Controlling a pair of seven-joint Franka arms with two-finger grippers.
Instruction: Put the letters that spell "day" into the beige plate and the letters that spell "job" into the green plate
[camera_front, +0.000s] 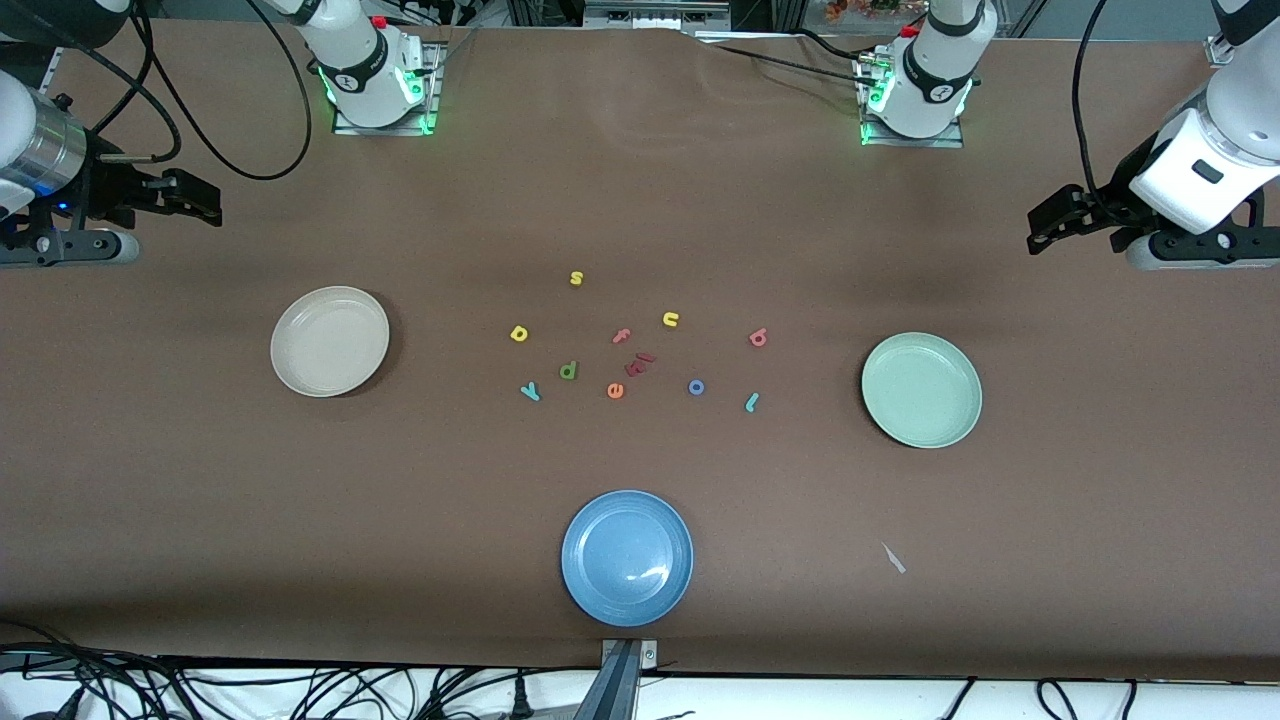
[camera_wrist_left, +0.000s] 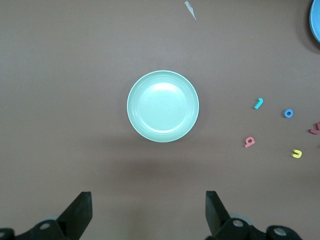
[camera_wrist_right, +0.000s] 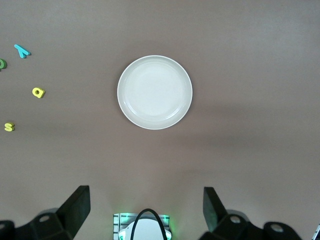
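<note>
Robotics lab: two bench-bolted arms, brown-papered table (camera_front: 200, 520), loose cables (camera_front: 200, 690) along its edge, alu framing.

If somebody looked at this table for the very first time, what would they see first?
Probably the three plates: the blue plate nearest the front camera, the beige plate toward the right arm's end and the green plate toward the left arm's end. Between the beige and green plates lies a scatter of tiny colourful foam letters. The left gripper and right gripper wait open, each up over the table by its own plate.
</note>
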